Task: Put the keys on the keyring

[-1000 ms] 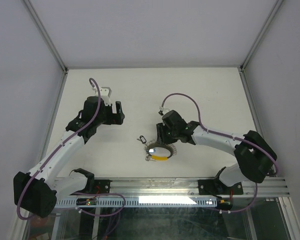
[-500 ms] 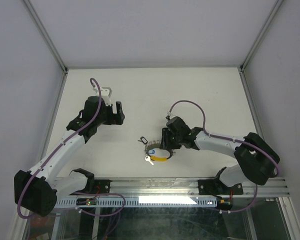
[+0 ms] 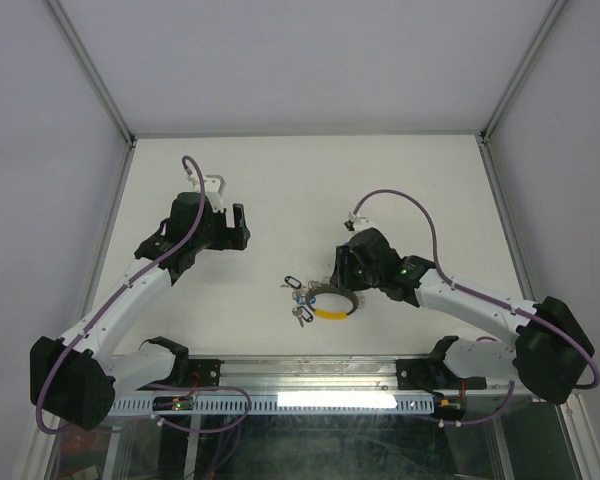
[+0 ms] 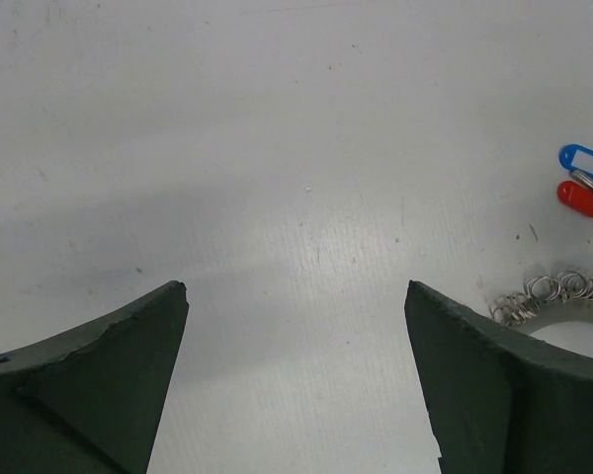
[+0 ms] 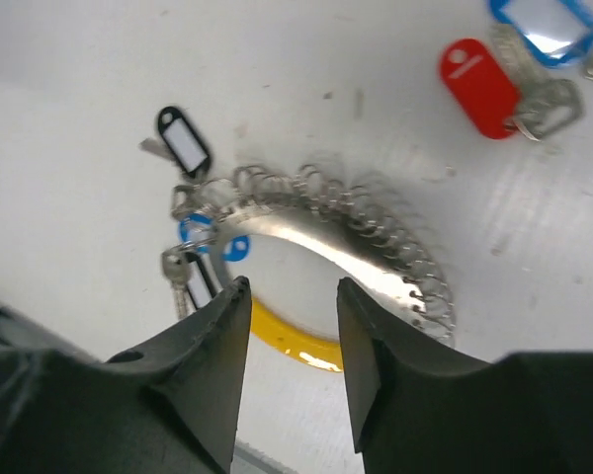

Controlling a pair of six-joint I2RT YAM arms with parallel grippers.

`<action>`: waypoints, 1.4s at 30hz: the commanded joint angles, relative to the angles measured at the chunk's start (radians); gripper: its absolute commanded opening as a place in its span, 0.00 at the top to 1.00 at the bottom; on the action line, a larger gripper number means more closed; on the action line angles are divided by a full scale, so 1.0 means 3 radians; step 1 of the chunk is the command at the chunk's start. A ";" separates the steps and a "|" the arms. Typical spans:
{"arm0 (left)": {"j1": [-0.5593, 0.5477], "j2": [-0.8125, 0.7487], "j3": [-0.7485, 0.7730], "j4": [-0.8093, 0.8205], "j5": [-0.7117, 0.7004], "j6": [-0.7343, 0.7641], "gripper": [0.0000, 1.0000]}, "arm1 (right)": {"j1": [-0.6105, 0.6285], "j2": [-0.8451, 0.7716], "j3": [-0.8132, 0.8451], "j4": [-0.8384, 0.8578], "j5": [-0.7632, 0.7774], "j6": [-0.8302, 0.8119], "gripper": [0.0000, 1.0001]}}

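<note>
Right end effector (image 5: 292, 291) hangs tip-down over the keyring (image 5: 361, 237), its two dark fingers (image 5: 203, 370) set a narrow gap apart with nothing clamped between them. In the right wrist view the ring's yellow arc (image 5: 289, 343) crosses that gap and runs under the fingertips; whether either finger touches it cannot be told. The keyring lies flat on the white counter (image 5: 69, 148). Its silvery, beaded stretch curves up and round to the right, and the yellow part is nearest the fingers.

Two of the keys (image 5: 190, 265) lie against the ring's left side, where the silver meets the yellow, one with a blue tag and one with a dark tag. Whether they are threaded on is not clear. A black-tagged key (image 5: 183, 140) rests just beyond them, apart from the ring. A red-tagged key (image 5: 479, 87) and a blue-tagged key (image 5: 542, 20) lie together farther off, clear of the ring.

Seen from above, the keyring (image 3: 330, 314) sits on the near middle part of the counter (image 3: 280, 170), with the right end effector (image 3: 341, 280) at its far edge.

Left end effector (image 3: 238, 222) is well away to the left, over bare counter. In the left wrist view its fingers (image 4: 109, 380) are spread wide and hold nothing. At the right edge of that view are a beaded bit of the keyring (image 4: 553, 294), the blue tag (image 4: 583, 158) and the red tag (image 4: 580, 197).
</note>
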 commanded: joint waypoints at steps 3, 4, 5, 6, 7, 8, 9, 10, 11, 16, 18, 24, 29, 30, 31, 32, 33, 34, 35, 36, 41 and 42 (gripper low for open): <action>0.0016 0.0013 0.0033 0.0079 0.0183 0.0055 0.12 | 0.0111 0.0246 0.0138 0.0420 -0.0851 -0.0134 0.63; 0.0011 0.0030 0.0033 0.0080 0.0222 0.0047 0.12 | 0.0138 0.0299 0.0146 0.0379 -0.0797 -0.0089 0.65; 0.0010 0.0045 0.0036 0.0080 0.0248 0.0042 0.13 | 0.0147 0.0344 0.0145 0.0333 -0.0732 -0.0032 0.65; 0.0010 0.0061 0.0040 0.0080 0.0262 0.0043 0.13 | 0.0151 0.0379 0.0125 0.0298 -0.0659 0.0024 0.65; 0.0011 0.0076 0.0044 0.0080 0.0264 0.0044 0.13 | 0.0152 0.0405 0.0104 0.0271 -0.0613 0.0079 0.66; 0.0011 0.0080 0.0047 0.0080 0.0263 0.0043 0.13 | 0.0152 0.0421 0.0079 0.0242 -0.0554 0.0135 0.66; 0.0011 0.0085 0.0053 0.0080 0.0267 0.0048 0.13 | 0.0151 0.0428 0.0048 0.0215 -0.0493 0.0193 0.65; 0.0011 0.0083 0.0058 0.0079 0.0271 0.0043 0.13 | 0.0152 0.0426 0.0016 0.0193 -0.0440 0.0247 0.65; 0.0011 0.0084 0.0058 0.0084 0.0276 0.0037 0.13 | 0.0152 0.0411 -0.0017 0.0169 -0.0394 0.0294 0.65; 0.0003 0.0117 0.0060 0.0125 0.0346 0.0004 0.13 | 0.0142 0.0449 -0.0127 0.0166 -0.0342 0.0407 0.64; -0.0025 0.0138 0.0070 0.0131 0.0339 -0.0014 0.13 | 0.0132 0.0488 -0.0138 0.0148 -0.0325 0.0430 0.64; -0.0204 0.0201 0.0124 0.0130 0.0197 0.0003 0.13 | 0.0106 0.0202 -0.0148 0.0008 -0.0088 0.0540 0.58; -0.0270 0.0287 0.0268 0.0121 0.0165 0.0093 0.13 | 0.0044 -0.0269 -0.0193 -0.0238 0.0220 0.0712 0.57; -0.0277 0.0314 0.0310 0.0120 0.0158 0.0114 0.13 | 0.0005 -0.0359 -0.0227 -0.0283 0.0245 0.0773 0.57; -0.0289 0.0350 0.0357 0.0121 0.0148 0.0136 0.13 | -0.0027 -0.0455 -0.0280 -0.0307 0.0239 0.0834 0.58; -0.0298 0.0382 0.0404 0.0121 0.0132 0.0153 0.13 | -0.0065 -0.0548 -0.0335 -0.0318 0.0209 0.0900 0.59; -0.0301 0.0413 0.0428 0.0121 0.0122 0.0164 0.13 | -0.0101 -0.0655 -0.0404 -0.0334 0.0184 0.0967 0.60; -0.0302 0.0444 0.0454 0.0121 0.0117 0.0175 0.14 | -0.0124 -0.0733 -0.0469 -0.0356 0.0171 0.1020 0.60; -0.0302 0.0471 0.0468 0.0121 0.0120 0.0185 0.14 | -0.0148 -0.0803 -0.0530 -0.0367 0.0158 0.1115 0.60; -0.0301 0.0486 0.0475 0.0121 0.0121 0.0191 0.15 | -0.0167 -0.0865 -0.0592 -0.0380 0.0139 0.1190 0.60; -0.0301 0.0440 0.0420 0.0117 0.0054 0.0228 0.15 | -0.0236 -0.1090 -0.0927 -0.0159 -0.0096 0.1486 0.58; -0.0301 0.0433 0.0416 0.0111 0.0034 0.0230 0.15 | -0.0315 -0.1094 -0.0986 -0.0068 -0.0174 0.1514 0.58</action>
